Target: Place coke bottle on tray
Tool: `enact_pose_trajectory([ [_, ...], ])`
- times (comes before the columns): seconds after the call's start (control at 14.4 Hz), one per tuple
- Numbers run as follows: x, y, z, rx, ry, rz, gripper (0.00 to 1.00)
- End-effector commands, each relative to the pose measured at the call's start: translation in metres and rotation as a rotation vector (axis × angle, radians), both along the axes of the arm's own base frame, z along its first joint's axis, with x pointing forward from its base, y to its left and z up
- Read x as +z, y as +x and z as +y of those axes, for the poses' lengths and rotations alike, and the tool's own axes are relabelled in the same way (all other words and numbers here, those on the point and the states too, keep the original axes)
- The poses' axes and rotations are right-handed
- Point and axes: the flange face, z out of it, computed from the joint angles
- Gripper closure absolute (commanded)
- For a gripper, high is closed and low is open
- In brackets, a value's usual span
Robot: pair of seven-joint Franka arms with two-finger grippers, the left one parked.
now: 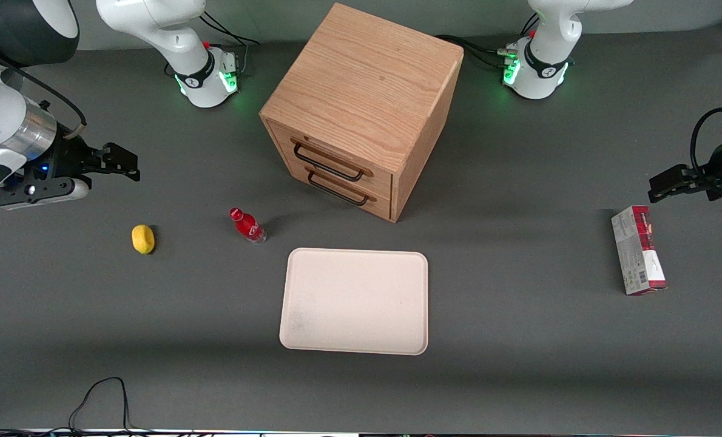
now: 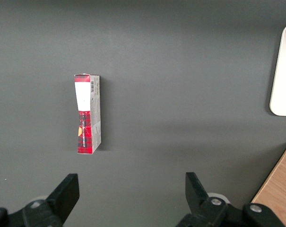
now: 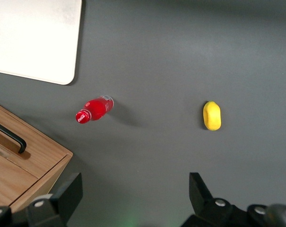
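Observation:
The coke bottle (image 1: 247, 224), small with a red cap and red label, lies on its side on the grey table between a lemon and the tray; it also shows in the right wrist view (image 3: 95, 109). The cream tray (image 1: 355, 300) lies flat, nearer the front camera than the wooden drawer cabinet, and its corner shows in the right wrist view (image 3: 34, 38). My right gripper (image 1: 118, 162) hangs high at the working arm's end of the table, well apart from the bottle. Its fingers (image 3: 69, 194) stand wide open with nothing between them.
A yellow lemon (image 1: 143, 238) lies beside the bottle, toward the working arm's end. A wooden two-drawer cabinet (image 1: 361, 109) stands farther from the camera than the tray. A red-and-grey carton (image 1: 638, 258) lies toward the parked arm's end.

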Motion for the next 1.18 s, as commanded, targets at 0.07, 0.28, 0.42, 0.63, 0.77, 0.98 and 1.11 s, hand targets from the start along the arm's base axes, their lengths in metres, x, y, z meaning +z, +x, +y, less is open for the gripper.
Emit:
enact_pose_trajectory([
  [0.07,0.006,0.007,-0.027,-0.049,0.008,0.045,0.0],
  [0.28,0.008,0.006,-0.025,-0.042,0.001,0.043,0.0],
  [0.42,0.01,0.004,-0.025,-0.047,0.006,0.043,0.0],
  [0.63,0.014,0.0,-0.027,-0.04,-0.001,0.06,0.0],
  [0.77,0.018,0.0,-0.03,-0.044,-0.001,0.058,0.0],
  [0.98,0.025,0.004,-0.031,-0.052,0.002,0.041,0.0],
  [1.11,0.022,0.01,-0.029,-0.061,-0.002,0.052,0.0],
])
